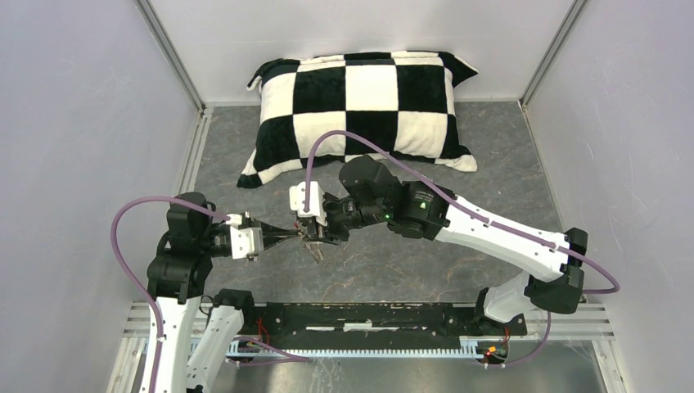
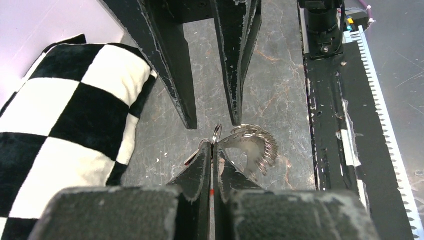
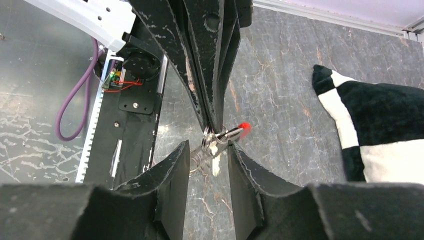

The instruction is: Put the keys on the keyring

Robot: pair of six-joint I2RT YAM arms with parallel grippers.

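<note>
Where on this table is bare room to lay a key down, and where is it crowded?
Crowded at centre: left gripper and right gripper meet at the keyring. Bare table lies between the pillow and the right forearm, and between that cluster and the near rail.

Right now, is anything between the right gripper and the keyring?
Nothing visible does. The keyring, pinched by the shut left gripper, sits at the mouth of the open right gripper.
</note>
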